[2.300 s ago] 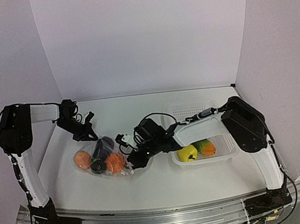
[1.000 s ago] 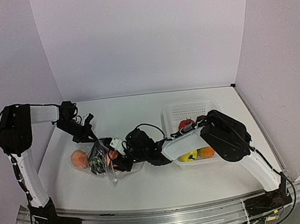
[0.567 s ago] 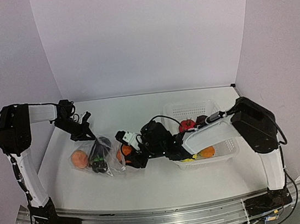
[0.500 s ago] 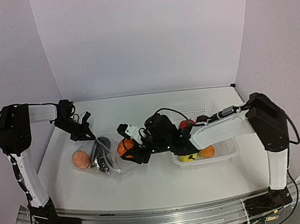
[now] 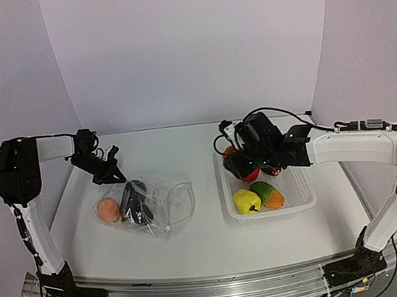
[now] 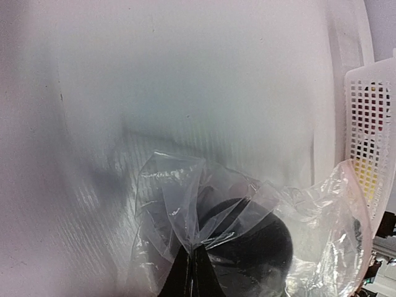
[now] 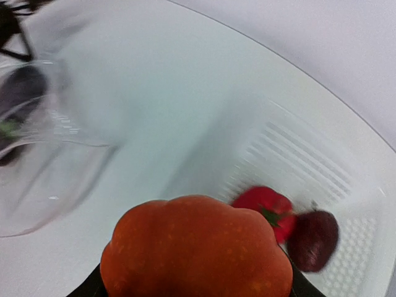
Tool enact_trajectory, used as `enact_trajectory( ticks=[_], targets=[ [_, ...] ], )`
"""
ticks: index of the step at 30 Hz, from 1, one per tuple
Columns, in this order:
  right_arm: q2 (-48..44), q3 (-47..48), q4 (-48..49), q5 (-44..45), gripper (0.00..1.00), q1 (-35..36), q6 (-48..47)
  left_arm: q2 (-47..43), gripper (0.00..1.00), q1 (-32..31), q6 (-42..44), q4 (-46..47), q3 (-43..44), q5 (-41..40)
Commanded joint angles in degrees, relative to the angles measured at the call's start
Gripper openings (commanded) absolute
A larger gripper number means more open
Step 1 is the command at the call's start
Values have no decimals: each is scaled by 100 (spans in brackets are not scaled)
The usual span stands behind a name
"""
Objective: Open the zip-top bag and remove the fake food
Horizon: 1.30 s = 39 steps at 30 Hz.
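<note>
The clear zip-top bag [image 5: 155, 207] lies open at the left of the table with a peach-pink piece [image 5: 106, 210] and a dark purple piece [image 5: 136, 201] inside. My left gripper [image 5: 108, 173] is shut on the bag's far corner; in the left wrist view the fingers [image 6: 190, 275] pinch gathered plastic [image 6: 176, 198] above the dark purple piece [image 6: 263, 247]. My right gripper [image 5: 235, 161] is shut on an orange fluted piece [image 7: 195, 247] and holds it over the white mesh basket [image 5: 303, 192].
The basket holds a yellow piece [image 5: 246, 201], an orange-green piece [image 5: 270, 194], a red piece [image 7: 263, 205] and a dark red piece [image 7: 312, 238]. In the right wrist view the bag [image 7: 37, 167] lies at the left. White walls enclose the table.
My right gripper drew the orange piece out of the bag and carried it right, over the basket. The bag has slumped open. My left gripper has kept its hold on the bag.
</note>
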Motion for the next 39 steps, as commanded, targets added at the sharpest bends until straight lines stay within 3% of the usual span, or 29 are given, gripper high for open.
enact_trajectory(
  ticks=[1,5,9,15,21,28,31,35,39],
  targets=[
    [-263,120,-2296,1420,26,-370,1463,-435,0,21,-208,-514,814,423],
    [-100,-28,-2892,1609,27,-556,1896,-450,0,19,-86,-974,1154,488],
    [136,-68,-3065,1564,33,-737,2104,-445,0,-25,-156,-918,870,606],
    [502,312,-3336,1686,70,-772,1888,-412,0,-111,-174,-809,778,536],
    [774,969,-3581,1629,93,-781,1410,-440,0,-235,73,-1105,1319,321],
    [935,1910,-4047,1552,95,-771,1046,-515,0,-224,-4,-1133,1273,490],
    [892,2148,-3704,500,84,-564,551,-497,0,-123,-64,-779,879,307],
    [744,1584,-2136,-1151,77,505,-1557,-401,0,-86,-214,-452,484,343],
    [819,452,515,-2842,62,903,-1955,-352,0,-87,-201,-313,379,239]
  ],
)
